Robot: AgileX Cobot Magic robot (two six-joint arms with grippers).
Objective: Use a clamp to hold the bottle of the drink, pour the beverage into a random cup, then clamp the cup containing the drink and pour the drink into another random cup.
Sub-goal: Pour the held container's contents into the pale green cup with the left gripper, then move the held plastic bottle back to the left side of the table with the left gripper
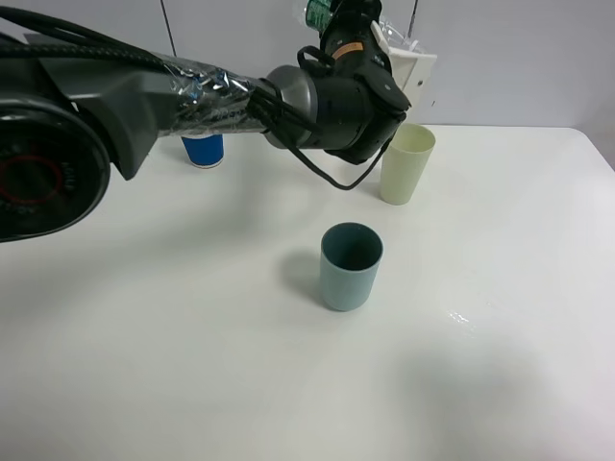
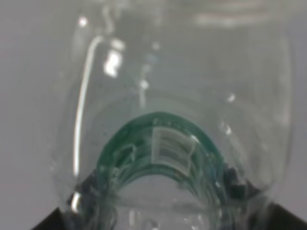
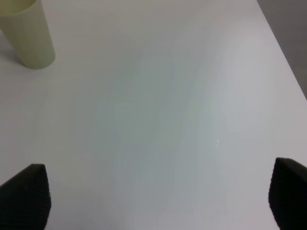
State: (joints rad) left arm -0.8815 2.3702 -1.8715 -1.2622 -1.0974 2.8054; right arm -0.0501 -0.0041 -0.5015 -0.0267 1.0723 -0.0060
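My left gripper [image 1: 370, 43] is raised at the back of the table, shut on the bottle [image 1: 317, 12], just above and left of the tall pale yellow-green cup [image 1: 406, 163]. The clear bottle [image 2: 163, 143] fills the left wrist view, its green label showing through the plastic. Whether there is beverage in the bottle or in either cup I cannot tell. The short teal cup [image 1: 351, 266] stands mid-table, in front of the pale cup. My right gripper [image 3: 153, 201] hangs open over bare table with nothing between its fingers, the pale cup [image 3: 29, 36] far ahead of it. It does not appear in the exterior view.
A blue-and-white paper cup [image 1: 203, 149] stands at the back left, partly behind the left arm. A few small wet glints [image 1: 459, 315] lie on the white table [image 1: 192, 365] right of the teal cup. The table's right edge [image 3: 283, 52] runs close to the right gripper.
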